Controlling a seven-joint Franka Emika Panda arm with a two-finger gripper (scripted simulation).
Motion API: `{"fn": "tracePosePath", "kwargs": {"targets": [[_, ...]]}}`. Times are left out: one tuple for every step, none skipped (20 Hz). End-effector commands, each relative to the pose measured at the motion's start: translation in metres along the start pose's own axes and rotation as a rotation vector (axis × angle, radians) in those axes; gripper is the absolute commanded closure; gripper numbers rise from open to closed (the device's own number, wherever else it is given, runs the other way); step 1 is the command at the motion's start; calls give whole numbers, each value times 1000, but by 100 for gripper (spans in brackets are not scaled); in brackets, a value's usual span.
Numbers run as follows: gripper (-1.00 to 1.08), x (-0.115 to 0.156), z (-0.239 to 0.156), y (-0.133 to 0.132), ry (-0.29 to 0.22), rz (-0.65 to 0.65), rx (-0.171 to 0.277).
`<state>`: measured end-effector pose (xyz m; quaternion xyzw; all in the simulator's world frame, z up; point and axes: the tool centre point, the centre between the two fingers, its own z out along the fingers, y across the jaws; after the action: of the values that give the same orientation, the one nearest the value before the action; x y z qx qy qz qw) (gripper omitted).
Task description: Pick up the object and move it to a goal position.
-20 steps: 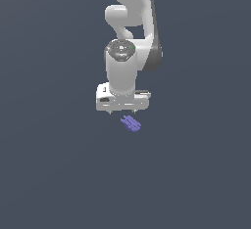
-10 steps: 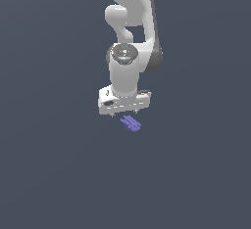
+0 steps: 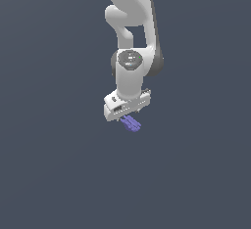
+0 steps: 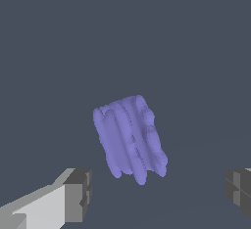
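Below the hand: the object, purple-blue and ridged, is seen lying free, apart from both fingers.
Object position: just under the hand in the exterior view, slightly toward that view's right.
Hand state: spread wide, holding nothing; fingertips flank the object so it can be straddled.
Step judged: descent for the grasp; goal position not shown.
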<state>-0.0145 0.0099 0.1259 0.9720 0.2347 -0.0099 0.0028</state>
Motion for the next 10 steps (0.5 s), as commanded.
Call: {"fn": "tracePosePath", "kwargs": {"targets": [[-92,1,6,-5,5,-76,-1],[-92,1,8,-6,6,-102,-1],[-92,1,10,-8,8,-127,-1],[-92,1,12,-10,9,-150,-1],[-92,1,13,-11,11,-172,-1],[-92,1,15,-12,12,-192,-2],[-92,1,16,-14,13,-211,-2],[-92,2,18,-15,15,-227,-2],[-92,2,19,-16,16,-243,-2],[-92,2,20,-17,17,-256,-2]]}}
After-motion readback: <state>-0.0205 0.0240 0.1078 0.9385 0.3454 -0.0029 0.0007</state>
